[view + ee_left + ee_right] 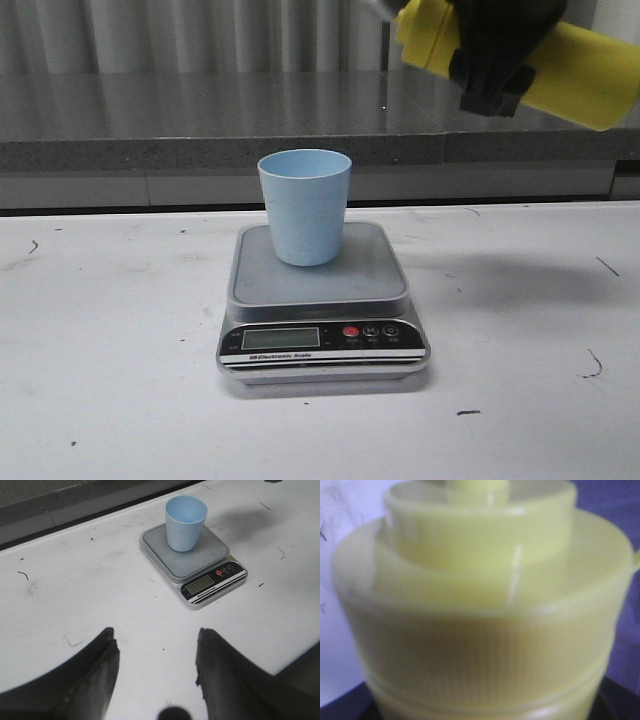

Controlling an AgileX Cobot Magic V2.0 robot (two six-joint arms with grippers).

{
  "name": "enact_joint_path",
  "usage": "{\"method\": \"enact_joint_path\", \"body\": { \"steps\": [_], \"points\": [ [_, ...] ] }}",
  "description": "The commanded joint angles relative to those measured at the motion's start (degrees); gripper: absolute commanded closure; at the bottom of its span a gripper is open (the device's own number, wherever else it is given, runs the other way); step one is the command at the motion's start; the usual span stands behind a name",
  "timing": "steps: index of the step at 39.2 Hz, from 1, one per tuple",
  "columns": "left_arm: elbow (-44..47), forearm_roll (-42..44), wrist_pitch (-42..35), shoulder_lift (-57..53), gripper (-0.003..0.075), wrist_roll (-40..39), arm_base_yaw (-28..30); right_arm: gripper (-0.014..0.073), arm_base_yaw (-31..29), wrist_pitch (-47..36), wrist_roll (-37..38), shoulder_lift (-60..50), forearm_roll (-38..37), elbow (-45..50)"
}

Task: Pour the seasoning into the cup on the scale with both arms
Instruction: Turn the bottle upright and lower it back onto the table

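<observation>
Right gripper [497,60] clamping tilted bottle [580,75] high and to the right of cup [305,205], left gripper [157,680] wide.

Pretty even, bright overhead light, white worktop [120,330] nearly washed out. Soft shadow right of the scale [322,300]. Right wrist view is way too close, so the yellow bottle [480,610] is one blurry mass. Left gripper [157,680] fingers are dark and out of focus.

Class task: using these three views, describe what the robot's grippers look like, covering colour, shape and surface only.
The left gripper has two matte black fingers, broad and tapering to blunt tips, with slightly rough edges. The right gripper is a chunky black block. No markings or cables are visible.
</observation>
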Motion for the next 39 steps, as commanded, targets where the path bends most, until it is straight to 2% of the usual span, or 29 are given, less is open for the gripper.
{"method": "enact_joint_path", "body": {
  "steps": [1,7,10,19,26,28,33,39],
  "points": [
    [-1.5,-0.3,-4.0,0.5,0.0363,-0.4,0.0,0.0284,-3.9,-4.1,2.8,-6.3,3.2,-0.6],
    [-1.5,-0.3,-4.0,0.5,0.0363,-0.4,0.0,0.0286,-10.2,-18.1,5.5,-11.8,13.1,6.6],
    [-1.5,-0.3,-4.0,0.5,0.0363,-0.4,0.0,0.0286,-13.2,-28.1,7.4,-14.5,15.9,12.5],
    [-1.5,-0.3,-4.0,0.5,0.0364,-0.4,0.0,0.0286,-21.1,-53.7,14.5,-16.3,17.6,27.5],
    [-1.5,-0.3,-4.0,0.5,0.0364,-0.4,0.0,0.0286,-24.8,-75.7,14.3,-14.2,17.9,36.3],
    [-1.5,-0.3,-4.0,0.5,0.0364,-0.4,0.0,0.0286,-25.2,-80.0,13.7,-12.9,18.4,37.4],
    [-1.5,-0.3,-4.0,0.5,0.0364,-0.4,0.0,0.0286,-25.2,-84.9,10.3,-9.1,21.3,38.0],
    [-1.5,-0.3,-4.0,0.5,0.0363,-0.4,0.0,0.0286,-25.2,-91.3,7.9,-4.1,27.9,38.0]
  ]
}}
